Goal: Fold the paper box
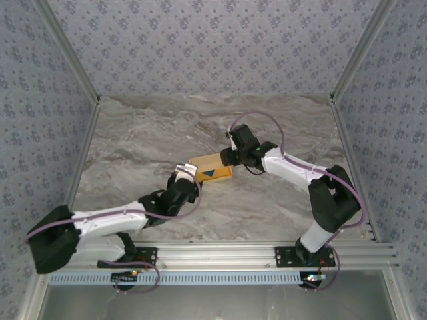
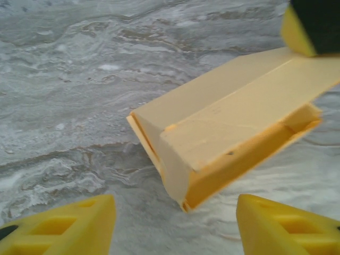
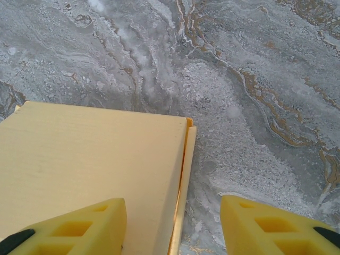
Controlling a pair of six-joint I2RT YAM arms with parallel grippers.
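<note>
Grey marble table (image 1: pixel 147 133) with flowery walls (image 1: pixel 200 40) around it, seen from the top. The paper box (image 1: pixel 211 168) lies near the middle of the picture. It is yellow-orange, with a small blue mark (image 1: pixel 210 174) on its near side. The left gripper (image 1: pixel 189 171) comes from the lower left and ends just beside the box's left end. The right gripper (image 1: pixel 228 156) comes from the right and sits at the box's upper right corner.

From the left wrist, the paper box (image 2: pixel 228 133) fills the middle and right, and one side gapes open a little. The left gripper (image 2: pixel 175 234) is spread wide, its yellow fingers (image 2: pixel 69 228) in the bottom corners, just short of the box.

From the right wrist, the paper box (image 3: pixel 90 159) fills the lower left. The right gripper (image 3: pixel 172 228) is spread wide too. One finger is over the box top, the other over the table (image 3: pixel 255 79), with the box edge between them.
</note>
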